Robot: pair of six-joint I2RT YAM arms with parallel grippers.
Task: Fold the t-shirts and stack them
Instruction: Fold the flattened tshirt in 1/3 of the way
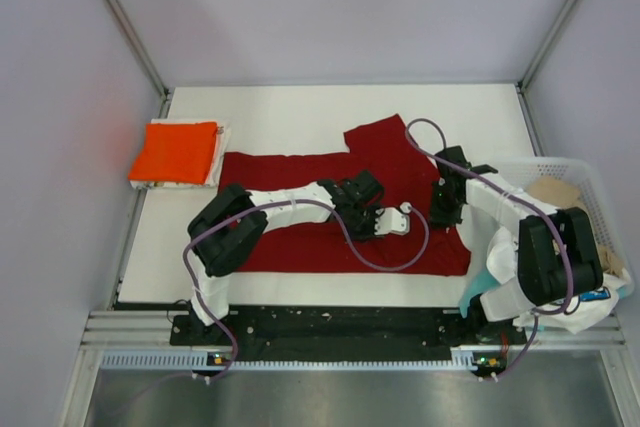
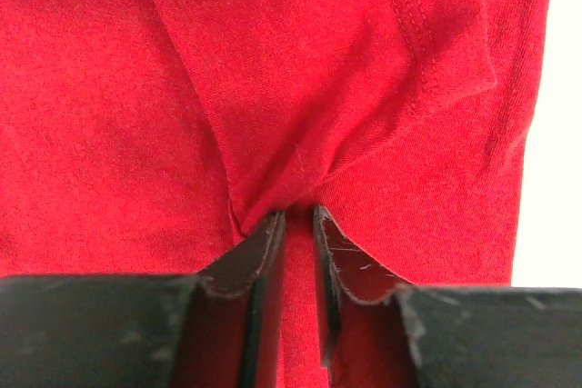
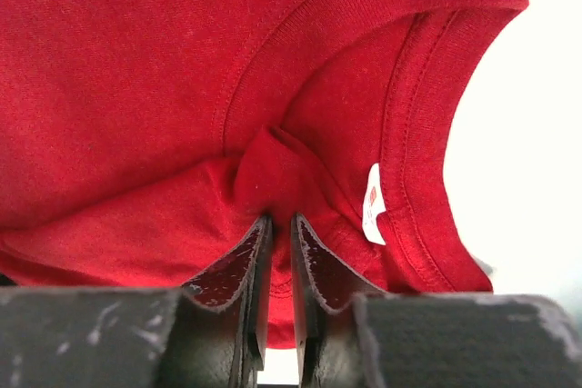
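Observation:
The large dark red t-shirt (image 1: 300, 172) lies spread across the middle of the table, one sleeve pointing to the back. My left gripper (image 1: 368, 209) is shut on a pinched fold of the dark red t-shirt (image 2: 300, 161) near its middle. My right gripper (image 1: 441, 209) is shut on the cloth beside the collar (image 3: 273, 170), where a white label (image 3: 370, 202) shows. The bright orange-red t-shirt (image 1: 175, 152) lies folded at the back left on top of a folded white one (image 1: 218, 159). A beige t-shirt (image 1: 556, 191) lies in the basket.
A white plastic lattice basket (image 1: 560, 169) stands at the right edge behind my right arm. Grey walls and metal frame posts enclose the table. The arms' cables loop over the dark red t-shirt.

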